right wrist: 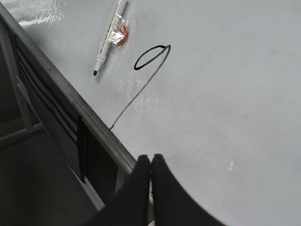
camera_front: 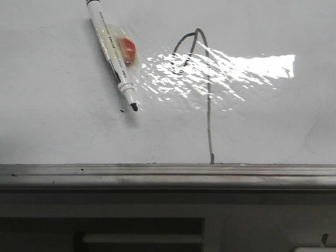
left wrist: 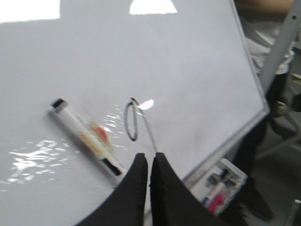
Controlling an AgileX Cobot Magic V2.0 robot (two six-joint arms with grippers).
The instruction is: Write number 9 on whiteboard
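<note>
The whiteboard (camera_front: 63, 121) fills the front view, glossy white with glare at its middle. The number 9 (camera_front: 209, 105) is drawn on it: a long stroke with a small narrow loop at its upper left. It also shows in the left wrist view (left wrist: 132, 121) and the right wrist view (right wrist: 148, 59). An uncapped white marker (camera_front: 111, 50) with a red sticker lies on the board left of the 9. My left gripper (left wrist: 150, 156) is shut and empty, above the board. My right gripper (right wrist: 151, 157) is shut and empty, over the board's near edge.
A grey metal edge strip (camera_front: 168, 170) runs along the board's front, with a dark grey panel (camera_front: 157, 210) below. A small black dot mark (camera_front: 122, 111) sits by the marker tip. A tray of markers (left wrist: 221, 186) stands off the board's edge.
</note>
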